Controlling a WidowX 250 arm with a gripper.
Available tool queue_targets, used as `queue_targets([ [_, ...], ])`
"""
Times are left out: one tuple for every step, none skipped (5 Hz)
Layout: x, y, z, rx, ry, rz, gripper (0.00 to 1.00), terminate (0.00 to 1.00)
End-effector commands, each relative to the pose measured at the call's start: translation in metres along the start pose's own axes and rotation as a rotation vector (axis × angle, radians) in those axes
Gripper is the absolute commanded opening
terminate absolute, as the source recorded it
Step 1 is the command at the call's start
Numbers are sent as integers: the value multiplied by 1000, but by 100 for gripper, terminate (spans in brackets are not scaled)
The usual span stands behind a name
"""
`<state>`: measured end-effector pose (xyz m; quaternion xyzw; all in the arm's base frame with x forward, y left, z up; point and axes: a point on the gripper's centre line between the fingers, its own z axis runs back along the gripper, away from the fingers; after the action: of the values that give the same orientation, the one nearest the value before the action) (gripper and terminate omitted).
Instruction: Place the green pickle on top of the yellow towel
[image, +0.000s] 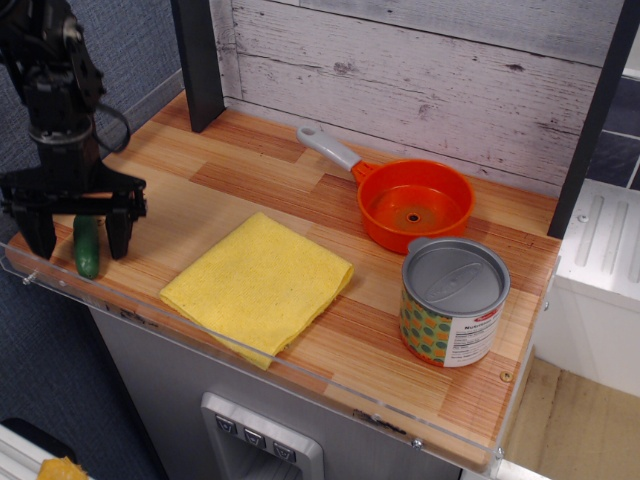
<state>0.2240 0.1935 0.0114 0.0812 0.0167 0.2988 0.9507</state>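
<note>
Wooden counter (300, 190) bearing yellow towel (260, 285) at centre front. Gripper (78, 235) spread wide, fingers straddling green pickle (87, 248) at front left corner. Pickle probably light, stiff, smooth, possibly slippery; best pinched across mid-length.

Black arm upright at the left edge; gripper (78, 238) pointing down, jaws spread wide, low over the tabletop

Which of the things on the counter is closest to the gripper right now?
The green pickle, lying between the open gripper's fingers at the left edge. The yellow towel, orange pot and can sit farther right.
</note>
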Motion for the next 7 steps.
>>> queue_targets([
  [1,8,4,-20,-58,59,0,0],
  [0,7,5,-26,-67,52,0,0],
  [-1,6,11,17,-59,60,0,0],
  [-2,6,19,13,-71,101,0,0],
  [1,2,28,-12,-74,47,0,0],
  [-1,-10,46,-33,-123,11,0,0],
  [-5,-28,59,-36,-149,-50,0,0],
])
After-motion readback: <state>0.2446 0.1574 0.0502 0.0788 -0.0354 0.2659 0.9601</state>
